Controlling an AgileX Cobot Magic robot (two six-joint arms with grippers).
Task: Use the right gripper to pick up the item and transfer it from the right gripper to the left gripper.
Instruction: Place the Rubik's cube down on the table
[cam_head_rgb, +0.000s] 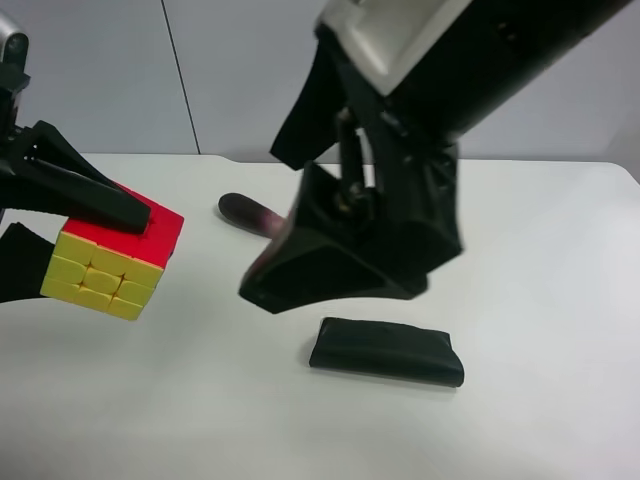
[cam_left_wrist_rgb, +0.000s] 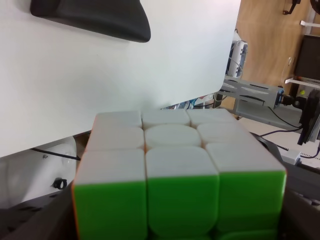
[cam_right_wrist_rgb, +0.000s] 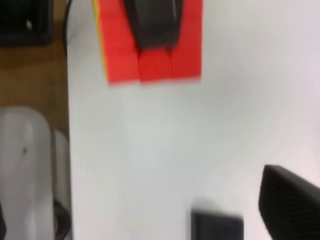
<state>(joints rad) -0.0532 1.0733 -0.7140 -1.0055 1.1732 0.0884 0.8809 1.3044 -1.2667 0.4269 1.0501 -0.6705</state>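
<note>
The item, a puzzle cube (cam_head_rgb: 112, 255) with a red top and yellow front, hangs above the white table at the exterior high view's left. The left gripper (cam_head_rgb: 90, 245) is shut on it, one long flat finger (cam_head_rgb: 95, 195) lying across the red face. In the left wrist view the cube (cam_left_wrist_rgb: 175, 175) fills much of the lower half with white and green faces. The right gripper (cam_head_rgb: 335, 265), a black claw under a white bracket, stands open and empty to the cube's right, apart from it. Its wrist view shows the cube's red face (cam_right_wrist_rgb: 155, 60) ahead and one of its fingers (cam_right_wrist_rgb: 292, 207).
A dark purple eggplant (cam_head_rgb: 243, 212) lies on the white table (cam_head_rgb: 540, 300) behind the right claw. A flat black pouch (cam_head_rgb: 388, 350) lies in front of the claw, also in the left wrist view as the pouch (cam_left_wrist_rgb: 95, 17). The table's edge and floor equipment show in both wrist views.
</note>
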